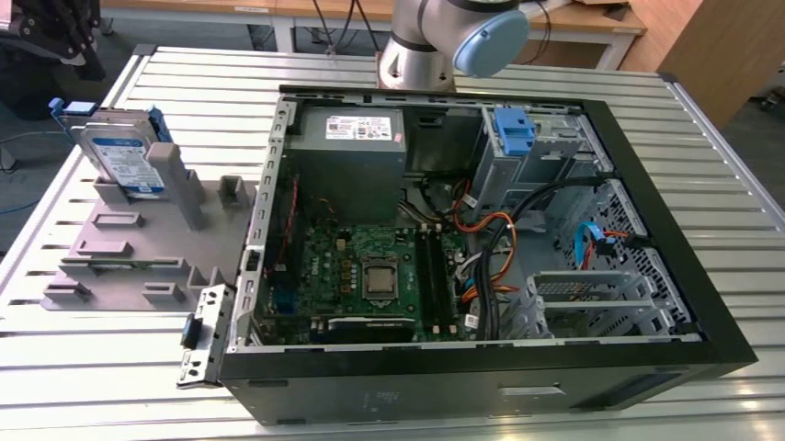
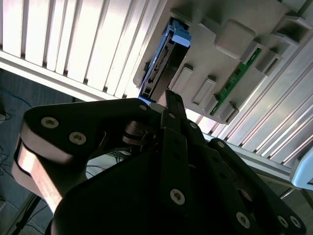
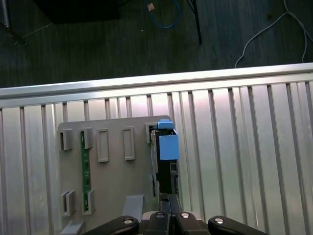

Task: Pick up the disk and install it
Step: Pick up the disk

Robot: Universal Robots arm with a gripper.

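Broadly, the slatted table (image 1: 98,367) carries an open computer case (image 1: 491,390) and a grey holder (image 1: 123,266) where the disk (image 1: 125,158) stands upright; the gripper (image 3: 170,209), fingers pressed together, hangs close to its end

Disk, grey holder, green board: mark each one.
disk (image 1: 127,158), exterior view, its labelled face.
grey holder (image 1: 153,246), exterior view, bare base plate.
green board (image 3: 84,176), first wrist view, its long edge.
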